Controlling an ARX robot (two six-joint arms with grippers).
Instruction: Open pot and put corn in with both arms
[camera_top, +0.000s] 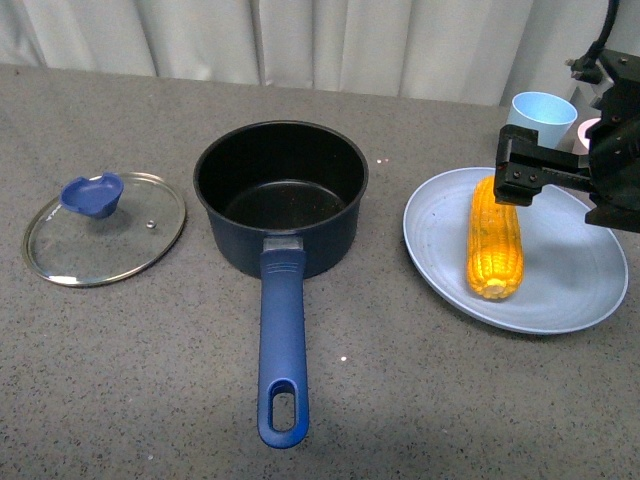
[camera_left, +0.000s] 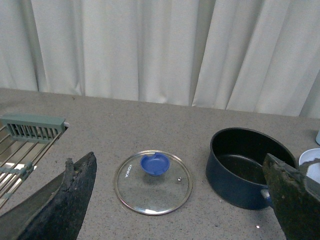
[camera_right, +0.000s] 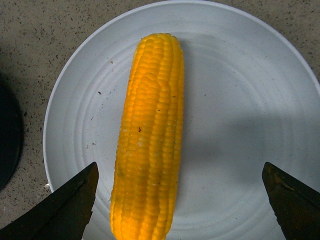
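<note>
The dark navy round saucepan (camera_top: 235, 248) with the black inside stands open in the middle of the grey speckled desk (camera_top: 430, 400), its long blue handle (camera_top: 283, 340) pointing to 6 o'clock. Its steel-rimmed glass lid (camera_top: 120, 240) with the blue knob lies flat on the desk at 9 o'clock of the saucepan, apart from it, so the opening step looks done. Nothing is inside the saucepan yet.

The step in hand is picking up the corn. The yellow-orange corn cob (camera_top: 495, 240) lies on a pale blue round plate (camera_top: 570, 275) at 3 o'clock of the saucepan, its length running from 12 to 6 o'clock. The right tool (camera_right: 179, 167) hangs over the cob with its jaws spread wide. One finger stands on each side across the cob's width, both clear of the kernels, and it holds nothing. In the front view it sits over the cob's 12 o'clock end. The left tool (camera_left: 177, 160) is likewise spread wide and empty, looking over the lid and saucepan from the 6 o'clock side, and does not show in the front view.

By my judgement the next move calls for the right tool to come down nearer the cob's middle and close across its width. It would then lift and carry the cob toward 9 o'clock over the saucepan's rim. The cob looks nearly as long as the saucepan is wide, so it may need lining up or tipping to drop in cleanly.
</note>
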